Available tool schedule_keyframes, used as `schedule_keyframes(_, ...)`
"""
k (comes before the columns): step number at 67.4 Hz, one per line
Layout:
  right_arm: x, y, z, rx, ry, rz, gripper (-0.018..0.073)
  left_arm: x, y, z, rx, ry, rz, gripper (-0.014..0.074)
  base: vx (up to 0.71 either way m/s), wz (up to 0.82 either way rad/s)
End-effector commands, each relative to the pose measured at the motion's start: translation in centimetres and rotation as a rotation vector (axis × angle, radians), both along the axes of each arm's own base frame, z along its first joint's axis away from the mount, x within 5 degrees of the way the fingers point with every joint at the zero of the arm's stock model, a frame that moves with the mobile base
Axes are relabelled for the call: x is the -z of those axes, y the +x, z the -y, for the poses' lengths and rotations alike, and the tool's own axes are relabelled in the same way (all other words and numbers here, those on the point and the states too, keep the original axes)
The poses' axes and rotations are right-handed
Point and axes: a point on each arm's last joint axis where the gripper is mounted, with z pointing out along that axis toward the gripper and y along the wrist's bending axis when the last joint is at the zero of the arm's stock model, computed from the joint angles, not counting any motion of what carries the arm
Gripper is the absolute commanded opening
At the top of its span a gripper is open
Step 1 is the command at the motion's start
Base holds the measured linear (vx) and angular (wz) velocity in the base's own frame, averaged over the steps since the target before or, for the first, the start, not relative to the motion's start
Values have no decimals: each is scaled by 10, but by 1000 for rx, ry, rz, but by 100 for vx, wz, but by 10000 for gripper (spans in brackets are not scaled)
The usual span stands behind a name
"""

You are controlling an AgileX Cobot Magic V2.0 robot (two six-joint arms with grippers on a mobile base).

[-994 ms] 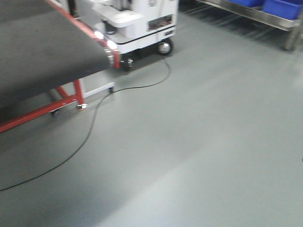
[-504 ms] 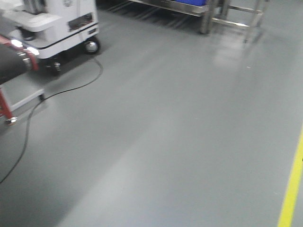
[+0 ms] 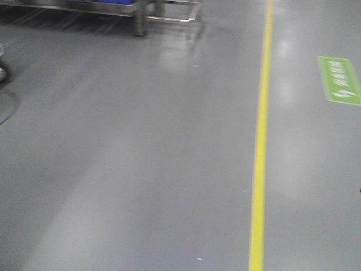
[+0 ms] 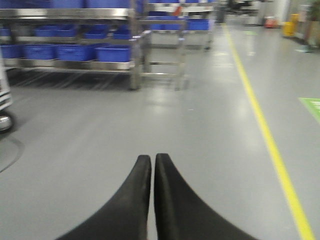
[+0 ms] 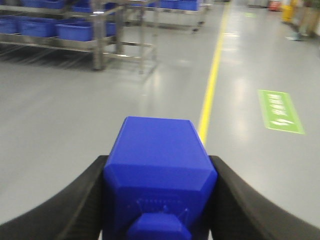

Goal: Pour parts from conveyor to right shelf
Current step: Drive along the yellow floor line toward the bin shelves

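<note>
My right gripper (image 5: 159,167) is shut on the bright-blue part (image 5: 159,160), a block with a raised square nub facing the camera, held above the grey floor. My left gripper (image 4: 152,159) is shut and empty, its black fingers pressed together. The right shelf (image 4: 70,15), a steel rack with blue bins (image 4: 75,51), stands far ahead on the left; it also shows in the right wrist view (image 5: 75,42), and its foot shows at the top of the front view (image 3: 138,14). The conveyor is out of view.
A yellow floor line (image 3: 260,141) runs away from me at the right, with a green floor sign (image 3: 339,79) beyond it. A wheel of the white machine (image 4: 4,121) and a black cable (image 3: 8,110) lie at the far left. A second steel rack (image 4: 180,22) stands farther back.
The view has swung right: the conveyor and white wheeled machine have slid out of frame at the left, and the yellow line and green sign have come into view.
</note>
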Motion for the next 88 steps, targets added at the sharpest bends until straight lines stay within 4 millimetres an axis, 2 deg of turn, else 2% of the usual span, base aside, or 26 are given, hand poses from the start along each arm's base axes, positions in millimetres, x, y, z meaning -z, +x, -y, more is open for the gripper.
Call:
schedule_keyframes(1,-17,1,1,12,-18,105,-5,-13,-1,0,7,-11,93,-6,1,-93)
schedule_keyframes(19,-17,1,1,12,-18,102,-5,-13,-1,0,7,-11,93,-6,4,-86)
schedule_keyframes(34,-17,1,1,12,-18,102,-5,-13,-1,0,7,-11,93,-6,8,-46)
schedule_keyframes(64,-17,1,1,11,-18,100,-5,-13,-1,0,7,-11,93,-6,21,-23)
schedule_keyframes(88,-16,1,1,11,-18,98,-5,-13,-1,0,7,-11,93,-6,41,15)
